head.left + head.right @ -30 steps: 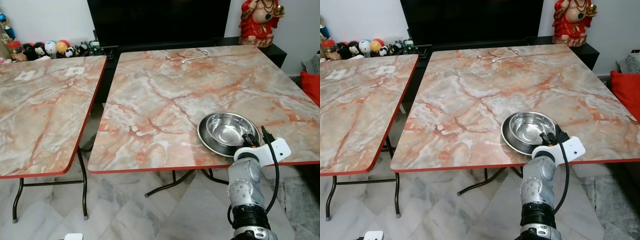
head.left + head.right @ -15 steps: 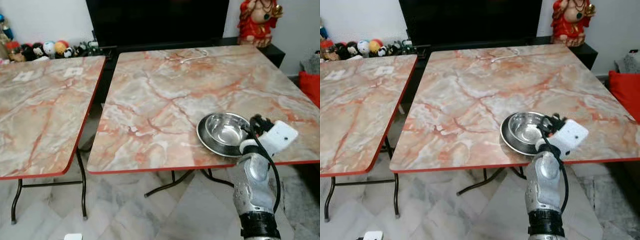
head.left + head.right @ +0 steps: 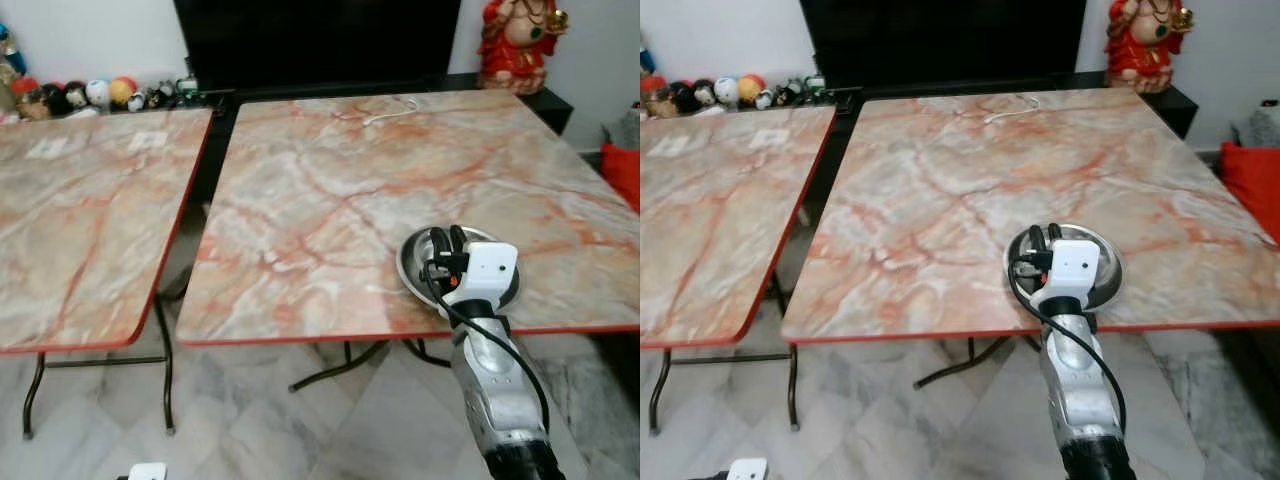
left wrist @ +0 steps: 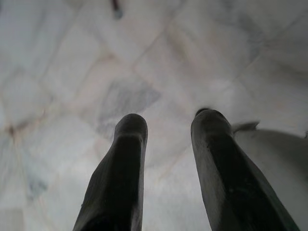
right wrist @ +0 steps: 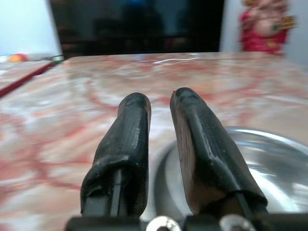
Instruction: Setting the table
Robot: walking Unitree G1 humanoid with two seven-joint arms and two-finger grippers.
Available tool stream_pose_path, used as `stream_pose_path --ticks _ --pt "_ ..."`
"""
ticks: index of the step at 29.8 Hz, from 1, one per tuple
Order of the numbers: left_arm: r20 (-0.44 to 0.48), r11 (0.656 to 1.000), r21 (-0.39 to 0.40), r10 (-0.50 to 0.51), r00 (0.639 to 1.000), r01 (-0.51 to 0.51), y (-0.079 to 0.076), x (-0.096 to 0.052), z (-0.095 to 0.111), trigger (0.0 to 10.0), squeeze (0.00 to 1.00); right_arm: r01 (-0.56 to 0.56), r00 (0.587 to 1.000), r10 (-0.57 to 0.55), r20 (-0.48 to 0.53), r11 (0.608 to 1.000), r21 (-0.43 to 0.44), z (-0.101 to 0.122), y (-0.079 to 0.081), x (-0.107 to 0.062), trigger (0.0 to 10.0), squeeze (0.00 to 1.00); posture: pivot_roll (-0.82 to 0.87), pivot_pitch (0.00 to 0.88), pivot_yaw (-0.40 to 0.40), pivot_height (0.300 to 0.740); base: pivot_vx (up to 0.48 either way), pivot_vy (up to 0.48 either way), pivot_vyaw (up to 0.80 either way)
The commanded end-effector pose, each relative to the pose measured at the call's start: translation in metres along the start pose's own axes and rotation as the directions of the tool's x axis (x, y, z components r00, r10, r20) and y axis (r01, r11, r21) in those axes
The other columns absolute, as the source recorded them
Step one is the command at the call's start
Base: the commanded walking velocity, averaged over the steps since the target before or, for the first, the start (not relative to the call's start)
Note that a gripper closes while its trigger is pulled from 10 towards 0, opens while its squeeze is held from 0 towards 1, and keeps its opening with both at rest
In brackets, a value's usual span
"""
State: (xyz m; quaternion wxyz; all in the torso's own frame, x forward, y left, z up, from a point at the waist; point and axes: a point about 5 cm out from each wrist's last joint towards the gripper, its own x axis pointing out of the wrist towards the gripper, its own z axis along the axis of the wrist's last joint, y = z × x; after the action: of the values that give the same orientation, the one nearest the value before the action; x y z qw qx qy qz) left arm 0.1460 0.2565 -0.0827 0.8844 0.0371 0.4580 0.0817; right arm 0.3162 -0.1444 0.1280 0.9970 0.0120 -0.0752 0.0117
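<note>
Steel bowl (image 3: 415, 262) — nested on a plate (image 3: 1110, 292), near the front edge of the right-hand marble table (image 3: 330, 180). Right gripper (image 5: 159, 103) — above the bowl's left rim, fingers slightly parted, holding nothing. Left gripper (image 4: 166, 125) — hanging over the tiled floor (image 4: 72, 62), fingers spread. Second marble table (image 3: 80, 210) alongside on the left; red figurine (image 3: 518, 42) behind.

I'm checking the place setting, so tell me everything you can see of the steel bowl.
The steel bowl is shiny and round, sitting upright in a wider steel plate near the front edge of the right-hand marble-patterned table. The right gripper hovers over its left rim, fingers slightly apart. They are not touching it.
</note>
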Motion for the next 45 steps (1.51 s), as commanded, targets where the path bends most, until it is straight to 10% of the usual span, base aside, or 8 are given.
stream_pose_path --ticks 1,45 --pt "-0.046 1.000 -0.014 0.015 0.999 -0.016 0.005 -0.003 -0.013 10.0 0.00 -0.033 0.999 0.033 0.020 0.999 0.029 0.006 0.013 0.001 10.0 0.00 -0.08 0.000 0.031 0.740 0.000 0.480 0.00" --pt "-0.045 0.997 -0.061 0.035 0.998 -0.037 0.003 -0.005 -0.017 10.0 0.00 -0.096 0.995 0.096 0.001 0.991 0.097 0.005 0.047 0.017 10.0 0.00 -0.02 0.000 -0.007 0.740 0.000 0.480 0.00"
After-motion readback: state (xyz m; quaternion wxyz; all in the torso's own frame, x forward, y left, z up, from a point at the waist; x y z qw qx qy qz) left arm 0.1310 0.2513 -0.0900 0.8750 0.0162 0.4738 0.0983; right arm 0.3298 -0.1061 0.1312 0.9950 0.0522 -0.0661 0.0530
